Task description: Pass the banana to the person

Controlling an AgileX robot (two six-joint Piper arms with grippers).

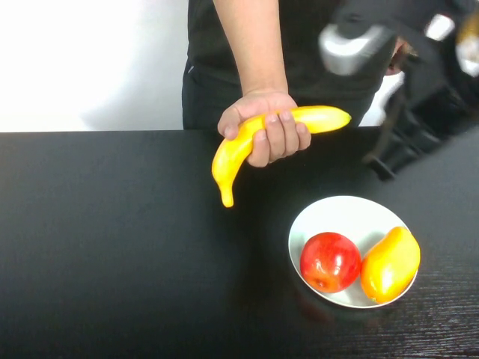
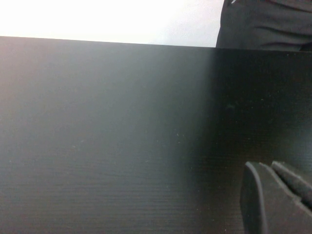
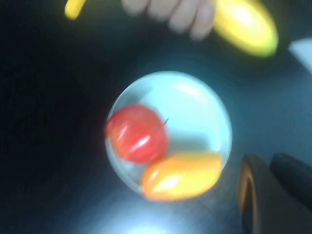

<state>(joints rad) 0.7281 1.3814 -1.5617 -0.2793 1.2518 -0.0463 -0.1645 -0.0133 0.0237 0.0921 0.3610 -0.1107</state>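
The banana (image 1: 233, 158) is in the person's (image 1: 224, 45) hand (image 1: 271, 133), held just above the far middle of the black table. In the right wrist view it shows as a blurred yellow shape (image 3: 243, 22) beside the person's fingers (image 3: 180, 14). My right gripper (image 1: 382, 161) is raised at the far right, apart from the banana, shut and empty; it also shows in the right wrist view (image 3: 265, 175). My left gripper (image 2: 270, 168) is shut and empty low over bare table; it is out of the high view.
A white plate (image 1: 352, 213) at the front right holds a red apple (image 1: 329, 260) and an orange-yellow mango (image 1: 389, 263). The right wrist view shows the plate (image 3: 195, 102) from above. The person's dark trousers (image 2: 265, 24) show beyond the table's far edge.
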